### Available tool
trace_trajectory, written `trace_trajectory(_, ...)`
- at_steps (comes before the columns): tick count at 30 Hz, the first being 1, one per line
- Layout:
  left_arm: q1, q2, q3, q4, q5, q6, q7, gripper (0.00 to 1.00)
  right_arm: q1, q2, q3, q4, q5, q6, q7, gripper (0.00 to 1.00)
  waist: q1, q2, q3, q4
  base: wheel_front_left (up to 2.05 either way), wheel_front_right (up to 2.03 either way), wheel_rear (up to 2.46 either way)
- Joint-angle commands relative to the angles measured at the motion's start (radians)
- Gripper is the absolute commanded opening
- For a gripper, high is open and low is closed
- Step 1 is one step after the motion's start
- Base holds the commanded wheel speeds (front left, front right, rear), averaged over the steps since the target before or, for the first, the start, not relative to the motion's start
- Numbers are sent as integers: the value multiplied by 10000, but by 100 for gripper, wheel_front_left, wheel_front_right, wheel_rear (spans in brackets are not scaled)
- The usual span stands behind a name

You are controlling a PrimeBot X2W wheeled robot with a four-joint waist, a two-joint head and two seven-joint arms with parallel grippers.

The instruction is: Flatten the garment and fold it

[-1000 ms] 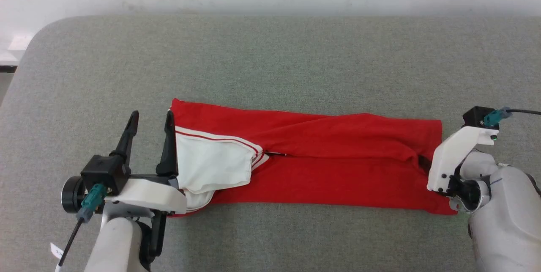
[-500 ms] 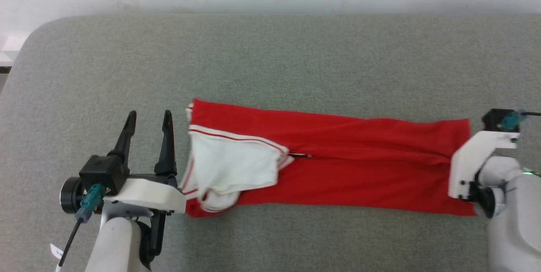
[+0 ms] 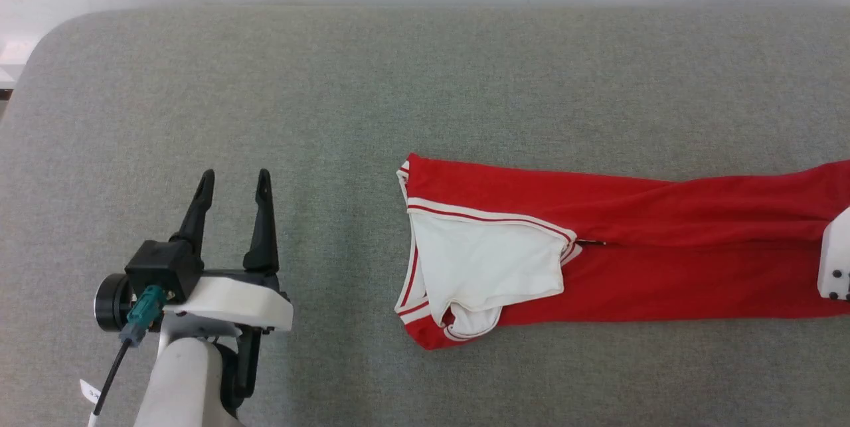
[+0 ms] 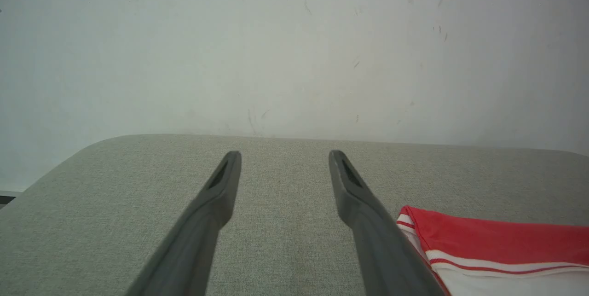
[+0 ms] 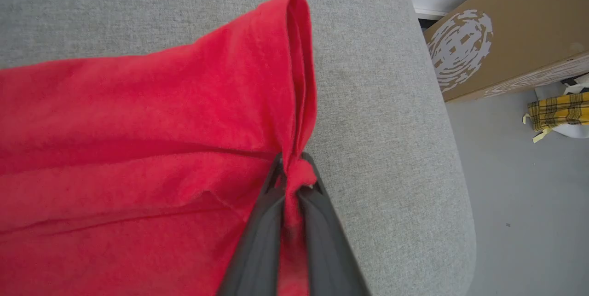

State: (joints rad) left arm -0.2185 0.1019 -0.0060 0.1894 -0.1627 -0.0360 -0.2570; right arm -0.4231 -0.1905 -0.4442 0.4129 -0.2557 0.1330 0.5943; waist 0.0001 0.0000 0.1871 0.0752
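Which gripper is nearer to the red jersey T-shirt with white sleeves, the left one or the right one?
Right. The right gripper pinches the hem of the red jersey T-shirt; the open left gripper stands apart from its sleeve end.

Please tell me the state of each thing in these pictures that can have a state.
garment: folded into a long strip, creased, lying on the table, white sleeve on top at one end.
left gripper: open, empty, apart from the garment.
right gripper: shut on the garment's red end.
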Motion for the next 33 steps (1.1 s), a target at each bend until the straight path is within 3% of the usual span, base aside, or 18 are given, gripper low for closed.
trace_trajectory(1,-153,-32,59,3,109,-73,-47,100,-76,-17,23,-6,-18,-23,-62,0,-1,0,-16,0,0,0,0)
trace_trajectory(7,12,-86,133,19,216,-112,-47,100,282,384,1121,-1010,834,-23,962,0,-1,0,-316,4,0,0,0)
trace_trajectory(16,115,-164,118,22,305,-215,-47,100,1469,397,4732,-5825,3526,-23,3715,0,-1,0,-515,127,0,0,0)
trace_trajectory(20,9,-204,99,-19,319,-247,-47,100,1208,378,6265,-6857,4047,-23,3969,0,-1,0,-337,262,0,0,0)
trace_trajectory(25,-197,-263,70,-93,329,-286,-47,100,304,819,7747,-6282,4117,-23,3501,0,-1,0,46,515,0,0,0)
trace_trajectory(33,-573,-366,6,-198,340,-323,-47,100,-1043,1357,9052,-3316,3927,-23,2452,0,-1,0,702,882,0,0,0)
